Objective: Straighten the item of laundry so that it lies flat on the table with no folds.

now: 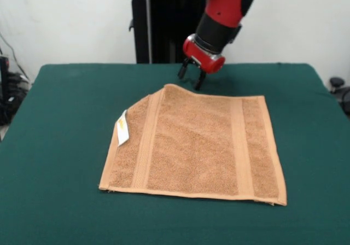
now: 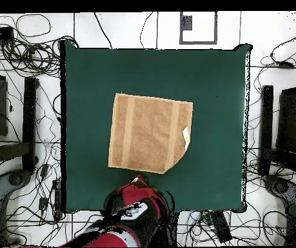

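The item of laundry (image 1: 197, 144) is an orange-tan towel lying mid-table on the green table (image 1: 54, 146). It is mostly flat. Its far left corner is folded over, cutting that corner diagonally, and the white tag (image 1: 122, 128) shows there. My gripper (image 1: 191, 77) hangs just behind the towel's far edge, near the folded corner. Its two dark fingers are apart and hold nothing. In the overhead view the towel (image 2: 147, 132) lies on the table (image 2: 86, 84) with the folded corner and tag (image 2: 186, 135) at the lower right. The gripper (image 2: 139, 178) is just below the towel's bottom edge, mostly hidden by the red arm.
The black pedestal (image 1: 158, 26) stands behind the table's far edge. Cables (image 2: 21, 39) and black equipment (image 2: 292, 123) lie on the floor around the table. Green cloth borders the towel on all sides.
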Available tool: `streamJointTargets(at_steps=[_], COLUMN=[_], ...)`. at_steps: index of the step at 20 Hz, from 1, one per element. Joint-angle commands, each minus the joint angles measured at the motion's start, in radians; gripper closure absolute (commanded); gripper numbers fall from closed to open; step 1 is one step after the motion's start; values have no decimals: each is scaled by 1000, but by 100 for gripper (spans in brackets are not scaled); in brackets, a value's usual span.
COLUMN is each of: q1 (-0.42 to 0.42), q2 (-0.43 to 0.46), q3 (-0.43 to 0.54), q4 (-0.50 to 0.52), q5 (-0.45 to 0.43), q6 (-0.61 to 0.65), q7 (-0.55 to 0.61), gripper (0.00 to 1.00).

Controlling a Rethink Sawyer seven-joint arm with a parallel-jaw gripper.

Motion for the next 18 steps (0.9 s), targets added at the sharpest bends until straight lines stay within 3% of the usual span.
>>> streamJointTargets(at_steps=[1,11,18], q1=[-27,-74,-70], q2=[209,147,156], q3=[-160,-111,-127], q4=[-281,-263,-269], q5=[193,155,159], q6=[-255,-236,-273], q7=[140,100,100], gripper=[0,0,0])
